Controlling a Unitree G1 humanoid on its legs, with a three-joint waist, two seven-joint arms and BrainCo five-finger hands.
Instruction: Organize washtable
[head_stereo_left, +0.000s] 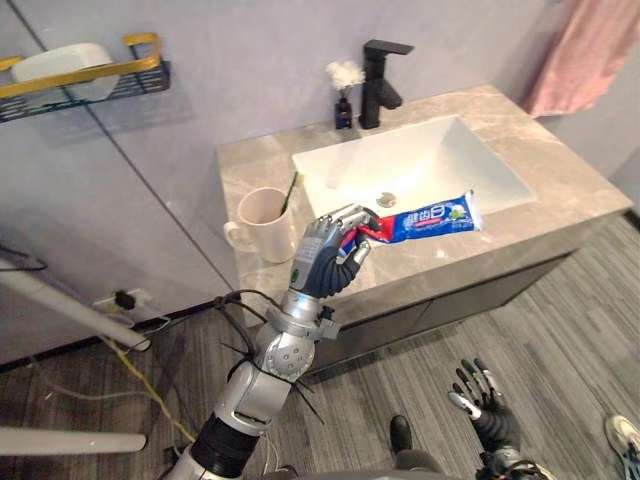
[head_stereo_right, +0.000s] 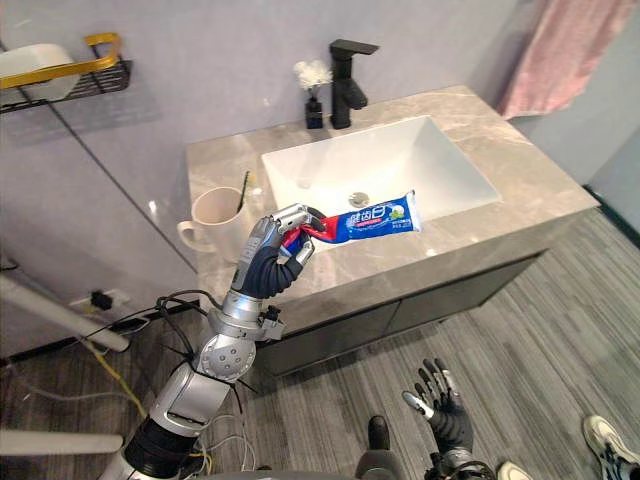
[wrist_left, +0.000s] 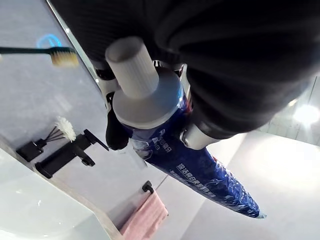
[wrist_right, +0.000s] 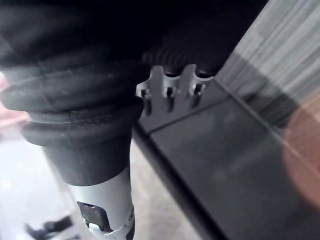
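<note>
Left hand (head_stereo_left: 325, 255), centre of frame: fingers and thumb clamped on the cap end of a blue-and-red plastic toothpaste tube (head_stereo_left: 430, 217). The tube lies roughly horizontal, its crimped tail pointing to frame right. It sits over the front strip of the beige marbled stone countertop (head_stereo_left: 250, 165), just in front of the white rectangular sink basin (head_stereo_left: 420, 160). Can't tell if the tail touches the stone.

Left wrist view: white ribbed cap (wrist_left: 132, 67) sticks out past the palm, and the tube body runs away between the fingers.

Cream ceramic mug (head_stereo_left: 262, 225) stands upright on the counter, left of centre and just beside the hand, not touching. A dark-handled toothbrush (head_stereo_left: 288, 192) leans inside it.

Top centre, behind the basin: black square faucet (head_stereo_left: 378, 85), with a small dark bottle with a white fluffy top (head_stereo_left: 344, 100) just to its left.

Upper right: pink towel (head_stereo_left: 585, 55) hanging. Upper left: black wire wall shelf with gold rail (head_stereo_left: 90, 85).

Right hand (head_stereo_left: 485, 400), lower right of frame, low over the grey wood-plank floor (head_stereo_left: 570, 340): fingers spread and relaxed, holding nothing, well apart from the counter.
</note>
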